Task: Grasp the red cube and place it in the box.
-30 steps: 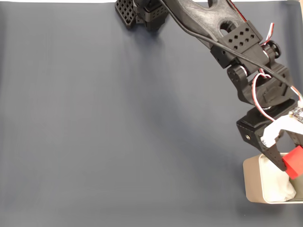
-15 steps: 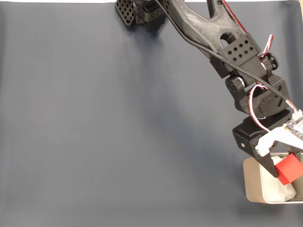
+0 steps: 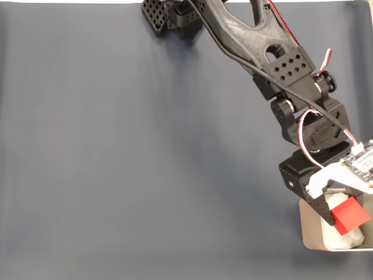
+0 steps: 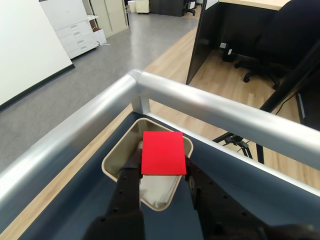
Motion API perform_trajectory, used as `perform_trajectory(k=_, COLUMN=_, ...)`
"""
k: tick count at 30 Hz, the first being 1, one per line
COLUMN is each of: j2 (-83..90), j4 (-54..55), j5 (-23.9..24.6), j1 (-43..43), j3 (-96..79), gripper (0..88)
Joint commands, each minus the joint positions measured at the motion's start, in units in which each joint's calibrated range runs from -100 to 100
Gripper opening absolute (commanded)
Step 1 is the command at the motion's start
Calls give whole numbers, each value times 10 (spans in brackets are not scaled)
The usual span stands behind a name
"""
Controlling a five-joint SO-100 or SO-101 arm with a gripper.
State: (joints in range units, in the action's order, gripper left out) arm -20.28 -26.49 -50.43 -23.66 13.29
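Wrist view, red cube [image 4: 162, 152]: pinched between the two fingers of the claw [image 4: 161, 167], directly above the box [image 4: 114, 159].
Handling: likely light, rigid, smooth-faced; flat opposite sides suit the grip.
Box place: table's [image 3: 116, 146] lower right corner in the fixed view.
Arm pose: stretched from the top edge, wrist bent downward.
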Motion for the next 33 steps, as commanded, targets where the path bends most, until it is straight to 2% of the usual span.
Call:
perform_trajectory(k=1, j2=4, j4=12, j5=-4, j1=4, j3=34, gripper=0)
perform_trajectory(k=29, j2=3, j4=27, j5=-5, j1=-4, j3=38, gripper=0)
perform_trajectory(k=33, j2=3, j4=29, j5=-2, j1=-5, j3=38, gripper=88)
